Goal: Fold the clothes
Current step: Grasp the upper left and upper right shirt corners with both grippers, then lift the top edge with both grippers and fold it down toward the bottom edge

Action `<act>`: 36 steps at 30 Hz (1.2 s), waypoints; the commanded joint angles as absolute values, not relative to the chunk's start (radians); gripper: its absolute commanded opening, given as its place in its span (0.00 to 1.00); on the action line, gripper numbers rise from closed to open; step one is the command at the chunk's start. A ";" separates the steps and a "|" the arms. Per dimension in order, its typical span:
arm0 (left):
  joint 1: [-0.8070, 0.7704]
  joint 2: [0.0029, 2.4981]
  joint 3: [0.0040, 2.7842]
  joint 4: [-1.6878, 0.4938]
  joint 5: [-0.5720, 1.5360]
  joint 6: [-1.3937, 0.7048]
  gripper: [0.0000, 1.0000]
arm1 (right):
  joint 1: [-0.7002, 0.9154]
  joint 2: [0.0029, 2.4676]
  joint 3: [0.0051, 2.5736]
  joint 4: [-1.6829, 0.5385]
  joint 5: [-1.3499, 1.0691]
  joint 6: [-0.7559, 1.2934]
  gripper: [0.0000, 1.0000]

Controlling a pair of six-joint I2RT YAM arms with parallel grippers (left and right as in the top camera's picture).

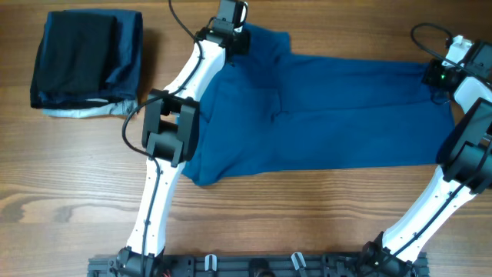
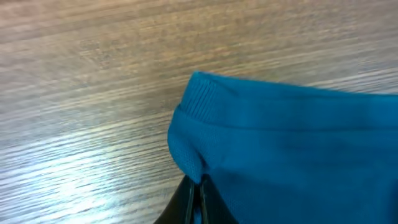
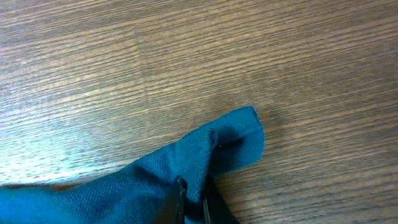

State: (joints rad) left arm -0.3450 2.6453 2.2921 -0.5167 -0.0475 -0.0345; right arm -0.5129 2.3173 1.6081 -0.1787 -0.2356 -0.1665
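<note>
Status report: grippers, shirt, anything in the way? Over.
Left gripper shut on blue shirt, ribbed edge. Right gripper shut on a corner. Rest lies on table. Dark folded garments apart, not obstructing.

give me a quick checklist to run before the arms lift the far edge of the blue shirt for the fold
1. left gripper shut on the ribbed edge of the polo shirt: ok
2. right gripper shut on the shirt's far right corner: ok
3. How many fabric layers each gripper pinches: cannot tell
4. Shirt lying smooth: not ok, creases run through its middle and the near left corner is bunched
5. dark folded pile apart from the shirt: ok
</note>
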 commanded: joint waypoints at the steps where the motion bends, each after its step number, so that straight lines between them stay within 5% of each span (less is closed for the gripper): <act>1: -0.332 2.521 2.300 -0.541 -0.054 -0.029 0.04 | -0.503 2.283 1.600 -0.187 -0.279 -0.173 0.04; 21: -0.336 2.262 2.300 -0.999 0.083 -0.041 0.04 | -0.612 2.035 1.600 -0.559 -0.414 -0.371 0.04; 36: -0.366 2.238 2.299 -1.533 0.086 -0.271 0.04 | -0.694 2.035 1.600 -0.686 -0.433 -0.474 0.04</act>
State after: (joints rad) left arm -0.3603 2.2829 2.2921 -1.4754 0.0776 -0.2039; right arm -0.6899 2.0651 1.6051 -0.6769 -0.4374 -0.4305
